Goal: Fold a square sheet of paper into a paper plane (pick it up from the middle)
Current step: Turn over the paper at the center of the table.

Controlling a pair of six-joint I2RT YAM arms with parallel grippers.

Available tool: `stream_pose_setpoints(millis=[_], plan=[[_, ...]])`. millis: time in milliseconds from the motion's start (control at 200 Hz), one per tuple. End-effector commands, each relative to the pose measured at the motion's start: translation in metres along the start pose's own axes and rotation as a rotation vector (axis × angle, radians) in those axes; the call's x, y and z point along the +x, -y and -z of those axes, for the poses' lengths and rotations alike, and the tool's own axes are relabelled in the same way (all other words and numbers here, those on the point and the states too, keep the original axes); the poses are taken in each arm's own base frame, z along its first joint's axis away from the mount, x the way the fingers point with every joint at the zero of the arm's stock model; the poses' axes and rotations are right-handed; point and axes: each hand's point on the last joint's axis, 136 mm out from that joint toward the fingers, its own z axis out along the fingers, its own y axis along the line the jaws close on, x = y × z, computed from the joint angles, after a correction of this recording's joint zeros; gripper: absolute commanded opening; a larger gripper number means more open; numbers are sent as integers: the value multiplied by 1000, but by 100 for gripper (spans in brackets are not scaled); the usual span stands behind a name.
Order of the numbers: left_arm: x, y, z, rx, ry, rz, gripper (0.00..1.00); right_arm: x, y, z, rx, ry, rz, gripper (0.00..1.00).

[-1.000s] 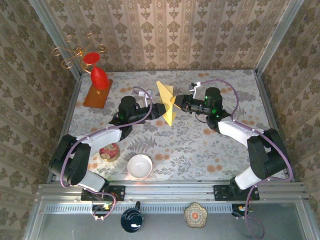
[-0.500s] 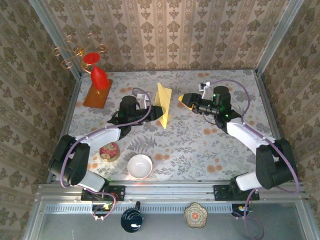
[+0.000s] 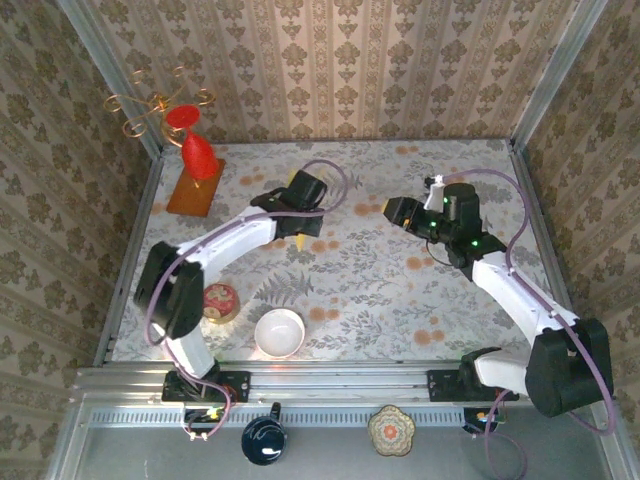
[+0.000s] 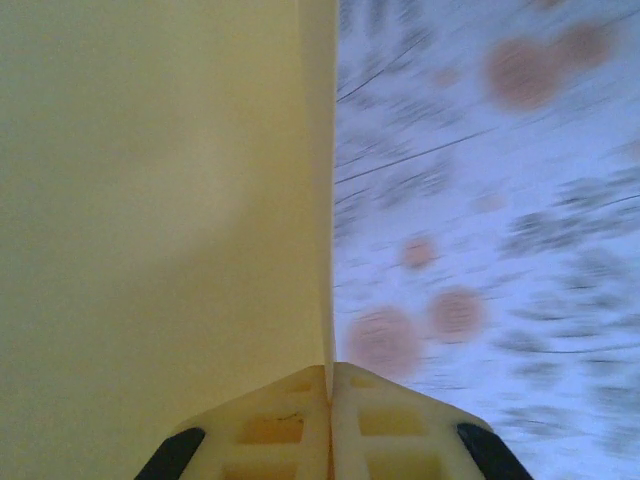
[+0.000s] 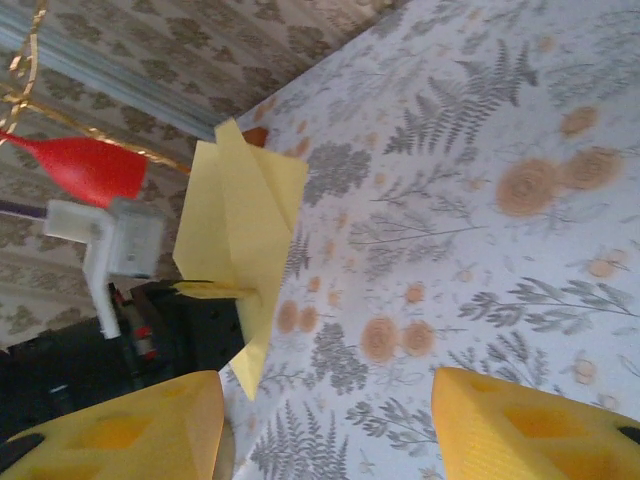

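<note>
The paper plane is a pale yellow folded dart that hangs point-down above the floral table. My left gripper is shut on its centre crease, and its pale fingers pinch the fold from the side. In the left wrist view one wing spreads out to the left of the crease. From above, the left gripper covers most of the plane, and just the tip pokes out below it. My right gripper stands open well to the right, apart from the paper, with nothing between its orange fingers.
At the back left an orange-brown board carries a red vase, beside a gold candle holder. A white bowl and a small red bowl sit near the front left. Patterned walls enclose the table.
The right gripper let go of the paper, opened and drew back to the right. The left arm swung over and turned, keeping the plane, which now hangs mostly under its wrist.
</note>
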Motion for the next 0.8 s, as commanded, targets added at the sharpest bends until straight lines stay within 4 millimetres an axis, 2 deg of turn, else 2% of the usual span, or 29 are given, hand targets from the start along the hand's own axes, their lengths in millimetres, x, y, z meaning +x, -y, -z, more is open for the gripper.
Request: stream_pose_setpoints(millis=[0,225,410,600,790], plan=[[24,-45,-11,-342,-140,-210,9,1,19,6,79,15,-4,58],[28,-36,-46,-527,-209,-391,9,2,31,12,113,14,-21,58],[38,-23,-69,-560,-241,-447,10,2,37,16,129,23,-25,59],[46,-14,-77,-534,-248,-400,13,3,41,17,134,20,-37,59],[51,0,-81,-450,-243,-319,21,2,39,14,109,26,-57,59]])
